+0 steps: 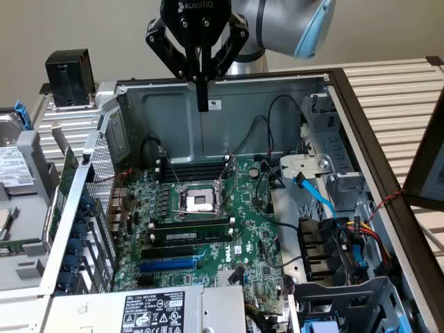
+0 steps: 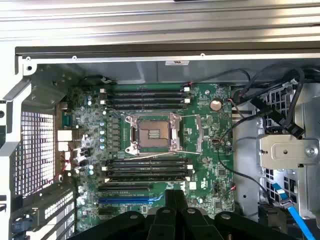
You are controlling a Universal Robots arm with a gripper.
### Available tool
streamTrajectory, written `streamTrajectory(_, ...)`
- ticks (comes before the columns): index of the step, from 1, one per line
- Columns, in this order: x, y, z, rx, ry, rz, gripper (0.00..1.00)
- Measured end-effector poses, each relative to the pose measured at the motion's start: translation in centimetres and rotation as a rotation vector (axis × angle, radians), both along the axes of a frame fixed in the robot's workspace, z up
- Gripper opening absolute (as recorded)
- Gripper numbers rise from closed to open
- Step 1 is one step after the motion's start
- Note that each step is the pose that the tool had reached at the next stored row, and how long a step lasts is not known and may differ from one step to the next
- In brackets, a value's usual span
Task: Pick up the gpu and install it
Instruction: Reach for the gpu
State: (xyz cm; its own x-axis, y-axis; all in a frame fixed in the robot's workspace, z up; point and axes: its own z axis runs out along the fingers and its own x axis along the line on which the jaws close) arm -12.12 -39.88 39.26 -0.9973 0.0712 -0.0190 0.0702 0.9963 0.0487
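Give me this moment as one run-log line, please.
gripper: shut, empty | position: above open computer case, over motherboard | expansion slots: vacant

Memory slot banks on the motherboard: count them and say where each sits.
2. One bank lies between the CPU socket and the blue slot; the other on the socket's opposite side. None looks hidden.

green motherboard (image 1: 255,232), black end effector (image 1: 202,104)

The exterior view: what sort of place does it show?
Probably a test bench for robotic computer assembly. An open computer case lies with its motherboard exposed, what looks like a hard drive rests at the exterior view's left, and a robot gripper hangs above the case.
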Motion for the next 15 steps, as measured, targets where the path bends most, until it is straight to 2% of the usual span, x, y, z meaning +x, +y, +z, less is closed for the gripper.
streamTrajectory(15,-0.25,0.00,0.00,0.0000,0.0000,0.000,0.11)
